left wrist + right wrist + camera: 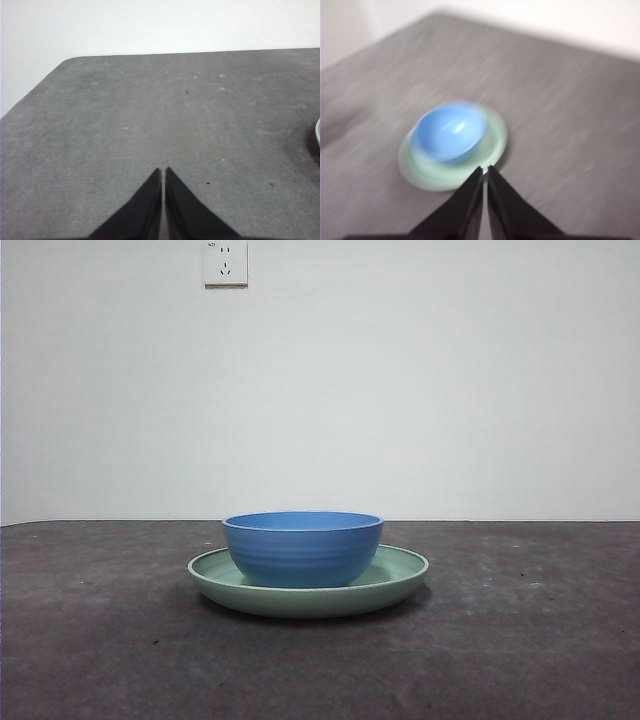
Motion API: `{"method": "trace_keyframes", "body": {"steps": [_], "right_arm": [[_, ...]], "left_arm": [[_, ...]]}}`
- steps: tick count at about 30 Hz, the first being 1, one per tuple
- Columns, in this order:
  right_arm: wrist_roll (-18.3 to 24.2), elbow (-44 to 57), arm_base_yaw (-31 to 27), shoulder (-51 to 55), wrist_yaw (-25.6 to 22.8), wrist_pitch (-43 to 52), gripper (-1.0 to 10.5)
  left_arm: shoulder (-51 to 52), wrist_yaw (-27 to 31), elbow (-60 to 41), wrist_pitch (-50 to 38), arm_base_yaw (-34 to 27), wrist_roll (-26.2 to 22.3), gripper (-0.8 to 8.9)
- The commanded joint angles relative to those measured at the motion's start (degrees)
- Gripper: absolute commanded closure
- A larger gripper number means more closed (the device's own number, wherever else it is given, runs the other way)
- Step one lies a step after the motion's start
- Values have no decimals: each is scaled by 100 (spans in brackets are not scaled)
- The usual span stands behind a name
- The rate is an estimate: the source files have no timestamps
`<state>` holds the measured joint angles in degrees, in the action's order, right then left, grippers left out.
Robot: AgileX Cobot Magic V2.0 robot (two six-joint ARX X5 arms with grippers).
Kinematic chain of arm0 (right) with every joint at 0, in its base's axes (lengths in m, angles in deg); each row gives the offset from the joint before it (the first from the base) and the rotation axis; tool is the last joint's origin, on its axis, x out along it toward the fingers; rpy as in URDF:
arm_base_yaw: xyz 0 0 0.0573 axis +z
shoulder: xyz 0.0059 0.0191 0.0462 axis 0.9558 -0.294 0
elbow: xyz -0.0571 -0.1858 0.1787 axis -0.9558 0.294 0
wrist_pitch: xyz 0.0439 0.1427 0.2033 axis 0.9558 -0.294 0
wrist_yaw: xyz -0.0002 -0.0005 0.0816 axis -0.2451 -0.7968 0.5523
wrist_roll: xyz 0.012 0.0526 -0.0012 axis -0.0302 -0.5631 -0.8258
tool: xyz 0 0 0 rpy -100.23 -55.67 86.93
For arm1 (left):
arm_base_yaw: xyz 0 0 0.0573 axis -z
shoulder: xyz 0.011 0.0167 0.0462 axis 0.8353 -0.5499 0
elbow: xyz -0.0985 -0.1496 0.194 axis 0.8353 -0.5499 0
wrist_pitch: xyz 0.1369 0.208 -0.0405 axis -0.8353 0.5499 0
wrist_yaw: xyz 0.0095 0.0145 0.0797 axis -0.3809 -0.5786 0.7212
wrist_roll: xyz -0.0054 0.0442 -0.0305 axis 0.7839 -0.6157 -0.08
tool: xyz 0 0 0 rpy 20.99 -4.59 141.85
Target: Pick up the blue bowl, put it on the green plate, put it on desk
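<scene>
Green plate (400, 575) carries blue bowl (302, 547); left wrist shows only rim.

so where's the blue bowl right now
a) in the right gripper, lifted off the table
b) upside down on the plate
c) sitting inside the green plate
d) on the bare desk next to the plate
c: the blue bowl stands upright in the green plate on the desk, and both the left gripper and the right gripper are shut, holding nothing.

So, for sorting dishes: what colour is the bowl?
Medium blue; the blue bowl shows best in the front view.
</scene>
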<state>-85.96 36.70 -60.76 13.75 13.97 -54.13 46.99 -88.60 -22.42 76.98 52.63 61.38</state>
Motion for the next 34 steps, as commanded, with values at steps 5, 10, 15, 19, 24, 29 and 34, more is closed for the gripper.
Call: {"method": "trace_keyframes", "body": {"steps": [5,10,15,19,24,29,34], "right_arm": [[37,1915,-890,1360,-494,1882,938],[-120,3161,-1185,2098,-1003,2907,938],[-293,3901,-1228,2527,-1294,3294,938],[-466,4264,-1233,2697,-1432,3305,938],[-654,4522,-1233,2837,-1453,3213,938],[-660,4522,-1235,2863,-1464,2767,938],[-686,4522,-1233,2863,-1438,2841,938]], "left_arm": [[13,-4,-118,46,-11,57,801],[13,-4,-118,46,-11,57,801],[13,-4,-118,46,-11,57,801],[13,-4,-118,46,-11,57,801],[13,-4,-118,46,-11,57,801],[13,-4,-118,46,-11,57,801],[11,-4,-118,46,-11,57,801]]}}
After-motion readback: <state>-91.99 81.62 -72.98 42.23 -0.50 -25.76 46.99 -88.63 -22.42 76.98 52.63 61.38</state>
